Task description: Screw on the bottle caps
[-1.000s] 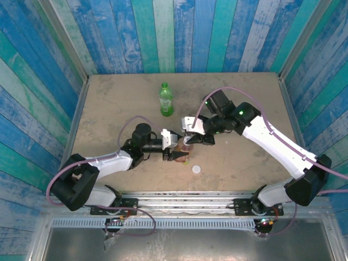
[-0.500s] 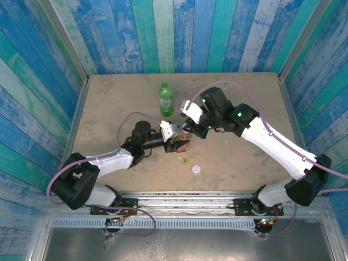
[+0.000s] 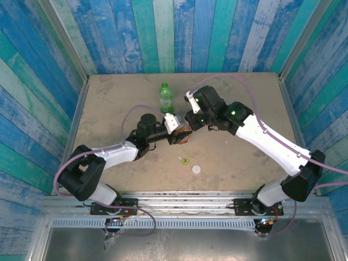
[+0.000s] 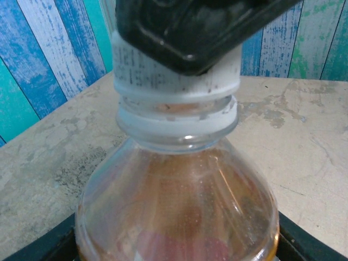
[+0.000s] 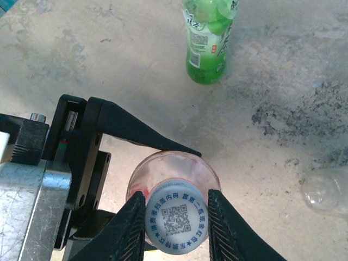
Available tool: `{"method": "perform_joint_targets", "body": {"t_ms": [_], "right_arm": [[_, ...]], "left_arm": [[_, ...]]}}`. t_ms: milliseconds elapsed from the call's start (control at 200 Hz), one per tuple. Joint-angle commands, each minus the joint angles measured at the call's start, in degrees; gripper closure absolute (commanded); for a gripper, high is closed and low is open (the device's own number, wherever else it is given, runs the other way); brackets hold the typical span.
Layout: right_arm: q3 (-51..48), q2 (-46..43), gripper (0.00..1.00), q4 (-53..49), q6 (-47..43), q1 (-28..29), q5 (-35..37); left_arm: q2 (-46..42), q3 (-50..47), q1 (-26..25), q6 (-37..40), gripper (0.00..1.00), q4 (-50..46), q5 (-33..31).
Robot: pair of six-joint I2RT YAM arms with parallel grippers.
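Note:
My left gripper [image 3: 178, 135] is shut on the body of the amber bottle [image 3: 185, 136] with the red label, holding it mid-table. In the left wrist view the bottle's shoulder [image 4: 179, 206] sits close to the camera, with a white cap [image 4: 174, 70] on its neck. My right gripper [image 5: 176, 217] comes down from above, and its two fingers press on either side of that white cap [image 5: 176, 223], which bears a printed code. The left gripper's black fingers [image 5: 141, 133] clasp the bottle [image 5: 179, 166] just below it.
A green bottle [image 3: 166, 99] stands upright just beyond the grippers, green bottle [image 5: 206, 38] in the right wrist view too. A yellow-green cap [image 3: 185, 161] and a white cap [image 3: 196, 169] lie loose nearer the front edge. A clear bottle [image 5: 326, 187] lies on the table beside the amber one.
Both grippers have carried the amber bottle away from the front edge toward the green bottle. The right wrist has turned around the cap. The yellow-green cap now lies uncovered.

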Motion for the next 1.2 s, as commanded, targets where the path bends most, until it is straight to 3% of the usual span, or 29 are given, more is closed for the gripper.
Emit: {"method": "perform_joint_targets", "body": {"t_ms": [0,190,355,481,631,831,1192], "right_arm": [[2.02,0.18,0.62,-3.84,-6.81,1.38,-4.70],[1.72,-6.08,0.47,-2.63,-21.11,1.24,-8.86],[-2.77,-11.86,0.45,-2.91,-35.02,1.26,-14.02],[-4.18,-15.13,0.44,-7.58,-47.27,1.40,-23.69],[-2.80,-14.32,0.41,-14.14,-57.90,1.36,-24.83],[-0.59,-11.16,0.43,-16.72,-61.73,1.38,-26.40],[0.79,-5.22,0.57,-16.59,-63.13,1.51,-27.94]], "left_arm": [[-0.45,0.75,-0.47,1.92,0.40,4.72,2.12],[-3.05,-2.80,1.42,3.80,0.39,0.67,8.73],[-5.62,-3.75,1.91,10.76,0.39,-4.59,17.70],[-6.73,-0.92,1.95,15.60,0.40,-13.67,24.37],[-7.49,1.18,1.98,20.10,0.40,-20.44,29.65],[-8.05,1.28,2.00,21.09,0.41,-21.10,32.58],[-7.97,1.49,2.00,21.20,0.41,-21.23,32.22]]}}
